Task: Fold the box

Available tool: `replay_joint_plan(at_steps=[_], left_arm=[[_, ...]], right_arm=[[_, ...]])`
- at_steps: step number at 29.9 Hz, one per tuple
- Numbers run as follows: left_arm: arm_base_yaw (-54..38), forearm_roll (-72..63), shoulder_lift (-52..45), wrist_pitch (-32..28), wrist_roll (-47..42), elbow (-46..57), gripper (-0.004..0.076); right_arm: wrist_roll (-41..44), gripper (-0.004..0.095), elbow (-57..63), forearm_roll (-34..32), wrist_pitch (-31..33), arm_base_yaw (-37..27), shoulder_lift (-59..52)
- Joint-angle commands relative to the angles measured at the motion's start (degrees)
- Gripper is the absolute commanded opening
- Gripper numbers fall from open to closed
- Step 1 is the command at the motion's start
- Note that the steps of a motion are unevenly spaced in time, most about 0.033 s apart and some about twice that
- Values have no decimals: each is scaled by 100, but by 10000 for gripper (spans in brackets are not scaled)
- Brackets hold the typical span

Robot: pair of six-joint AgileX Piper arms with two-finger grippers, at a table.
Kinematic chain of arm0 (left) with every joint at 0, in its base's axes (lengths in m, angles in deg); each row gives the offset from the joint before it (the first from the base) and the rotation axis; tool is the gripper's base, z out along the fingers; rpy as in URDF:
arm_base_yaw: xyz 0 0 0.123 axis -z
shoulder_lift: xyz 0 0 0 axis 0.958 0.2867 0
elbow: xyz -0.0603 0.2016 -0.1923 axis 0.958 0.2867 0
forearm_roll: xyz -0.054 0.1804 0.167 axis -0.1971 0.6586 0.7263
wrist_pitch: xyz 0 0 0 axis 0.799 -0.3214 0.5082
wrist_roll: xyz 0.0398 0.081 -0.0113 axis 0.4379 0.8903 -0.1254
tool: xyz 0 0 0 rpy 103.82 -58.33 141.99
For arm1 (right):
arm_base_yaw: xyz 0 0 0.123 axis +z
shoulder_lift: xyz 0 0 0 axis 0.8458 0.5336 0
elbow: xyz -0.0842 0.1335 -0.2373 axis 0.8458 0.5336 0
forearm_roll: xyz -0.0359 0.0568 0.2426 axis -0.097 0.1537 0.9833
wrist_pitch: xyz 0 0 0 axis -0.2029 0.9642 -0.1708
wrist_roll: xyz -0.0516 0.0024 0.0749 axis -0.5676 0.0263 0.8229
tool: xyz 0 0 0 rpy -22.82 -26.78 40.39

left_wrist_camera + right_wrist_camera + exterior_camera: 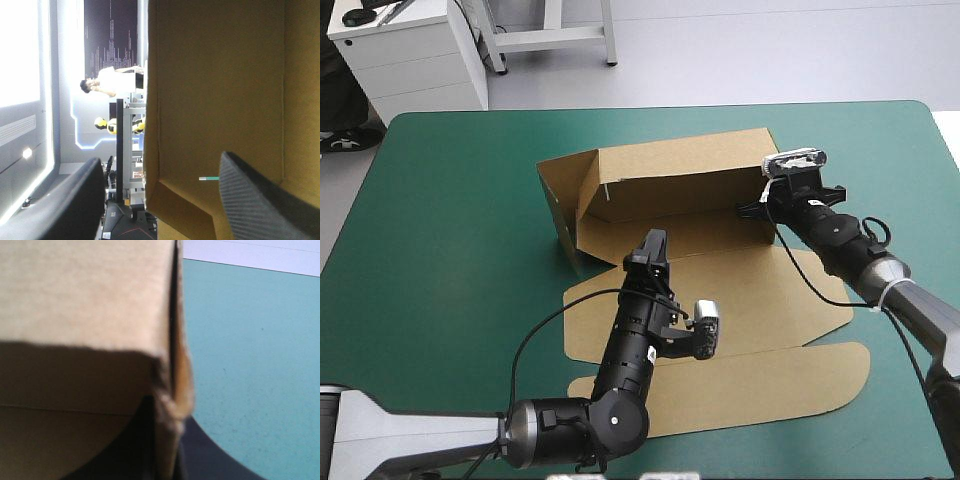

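Observation:
The brown box point(670, 182) lies mid-table, its back wall and left end wall point(563, 205) raised and its lid panels point(750, 380) flat on the near side. My right gripper point(755, 208) is at the box's right end, shut on the end wall, whose edge point(172, 340) runs between its fingers point(215, 460). My left gripper point(652, 248) hovers over the front edge of the box floor, open. In the left wrist view the board point(225, 90) stands ahead of it, one board edge between its fingers point(260, 200).
The teal-green cover point(450, 220) stretches bare to the left of the box and beyond the right gripper point(250, 365). A white cabinet point(410, 50) stands off the table's far left corner.

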Motion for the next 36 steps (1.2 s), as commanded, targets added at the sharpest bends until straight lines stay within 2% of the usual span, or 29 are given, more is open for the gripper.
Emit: replay_joint_plan(at_steps=[1,4,5,9,14,17,19,26,30,36], left_arm=[[93,39,-207,250,161,-142,338],[78,-422,-229,-73,1272,-142,62],[39,-637,-229,-233,1719,-142,-4],[-231,-1948,-307,-868,2791,-385,7],[-1100,-4503,-572,-1488,4110,-1323,7],[-1816,-5957,-667,-1383,5156,-2018,7],[-2342,-6654,-704,-1231,5515,-2450,7],[-4400,-8339,-819,-1096,5599,-3542,6],[-5509,-9208,-957,-1189,5599,-3591,6],[-7521,-11220,-1011,-743,5595,-3563,6]], right_arm=[[-15,-20,-259,14,-166,-18,-153],[-15,-20,-259,14,-166,-18,-134],[-15,-20,-259,14,-166,-18,-134],[-15,-20,-259,14,-166,-18,-134],[-15,-20,-259,14,-166,-18,-134],[-15,-20,-259,14,-166,-18,-134],[-15,-20,-259,14,-166,-18,-134],[-185,-20,-259,14,-166,-18,-134],[-295,-20,-259,14,-144,-18,-134],[-295,-20,-259,14,-144,-18,-134]])
